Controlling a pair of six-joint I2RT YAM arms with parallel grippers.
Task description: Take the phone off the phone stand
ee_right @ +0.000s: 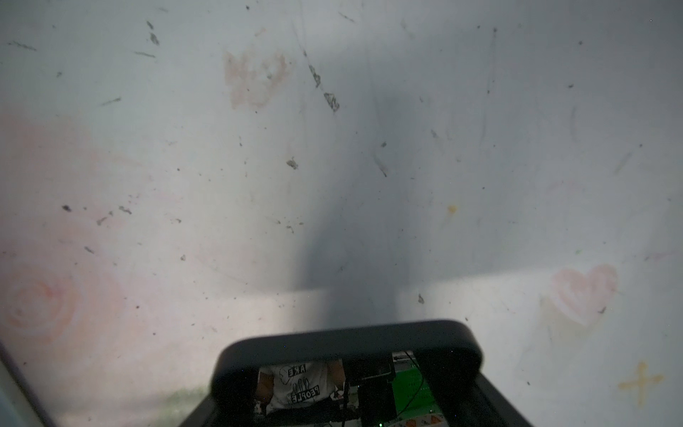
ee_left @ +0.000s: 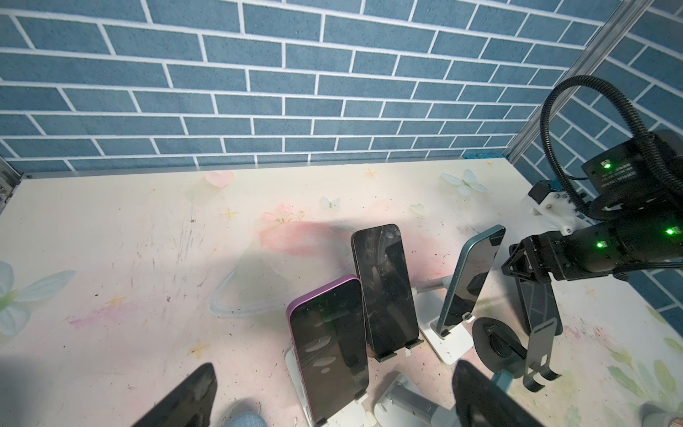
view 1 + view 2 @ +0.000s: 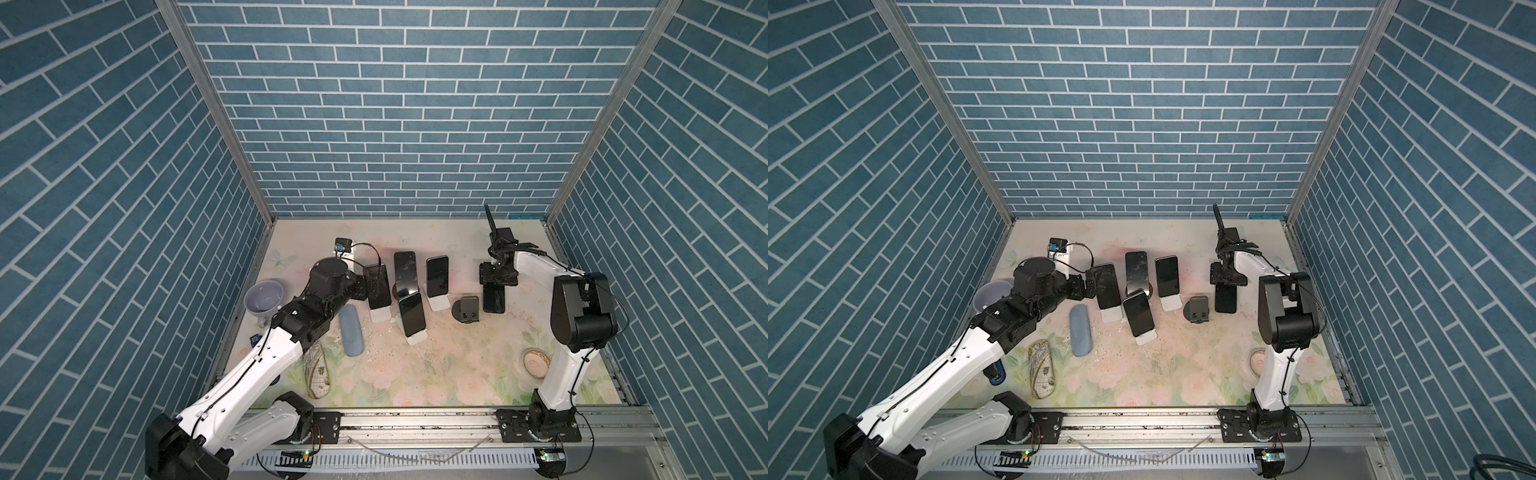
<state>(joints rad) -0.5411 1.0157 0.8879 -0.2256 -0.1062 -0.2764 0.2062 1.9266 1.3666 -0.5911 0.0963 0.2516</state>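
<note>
My right gripper is shut on the top end of a dark phone. The phone hangs upright just right of the empty black phone stand, its lower end close to the table. In the right wrist view only the phone's rounded end shows, over bare table. The left wrist view shows that phone behind the stand. My left gripper is open above the leftmost phone. Its fingertips hang above a purple phone and a white stand base.
Four more phones rest on stands mid-table: a dark one, two teal ones and the purple one. At the left are a lavender cup, a blue case and a map-print case. A small bowl sits by the right arm.
</note>
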